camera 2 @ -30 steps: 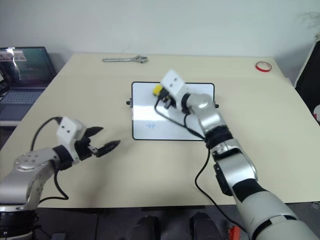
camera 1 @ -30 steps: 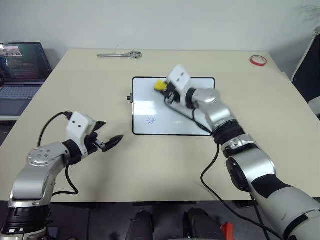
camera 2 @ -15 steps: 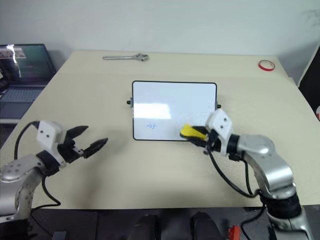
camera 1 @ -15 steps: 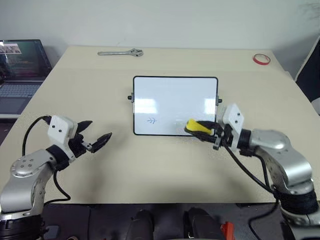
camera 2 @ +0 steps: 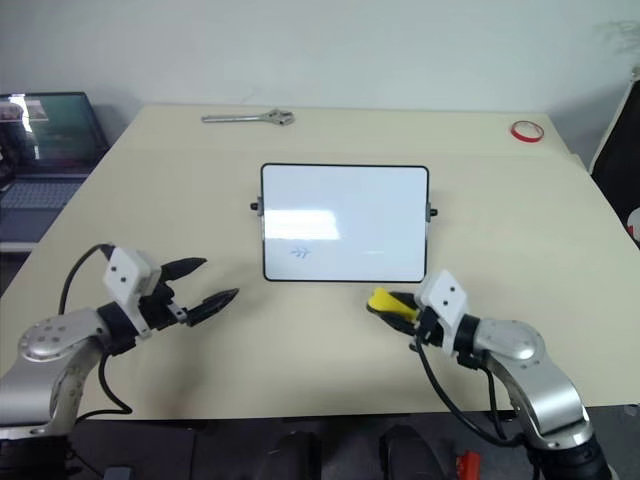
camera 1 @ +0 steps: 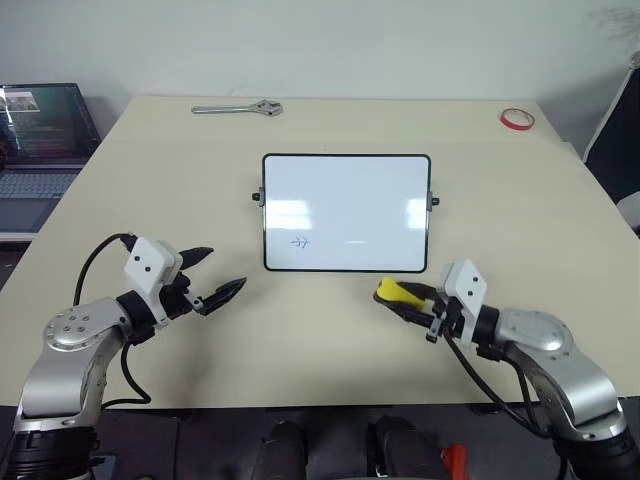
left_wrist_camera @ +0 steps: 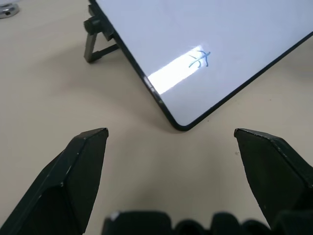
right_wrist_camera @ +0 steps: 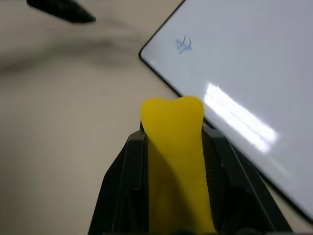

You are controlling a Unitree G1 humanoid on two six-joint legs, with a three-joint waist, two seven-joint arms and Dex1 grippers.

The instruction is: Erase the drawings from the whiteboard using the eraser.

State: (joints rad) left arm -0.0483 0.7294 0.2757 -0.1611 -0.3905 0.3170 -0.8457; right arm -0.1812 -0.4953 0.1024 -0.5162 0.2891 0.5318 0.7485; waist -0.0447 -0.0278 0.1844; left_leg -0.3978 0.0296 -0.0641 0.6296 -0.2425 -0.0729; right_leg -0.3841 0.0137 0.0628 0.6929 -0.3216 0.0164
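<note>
The right tool grips the yellow eraser by its sides, just off the whiteboard; it looks light and slightly soft. The left tool is open, empty.

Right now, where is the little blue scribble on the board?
The blue scribble sits near the whiteboard's near-left corner, on the side closest to the left gripper.
</note>
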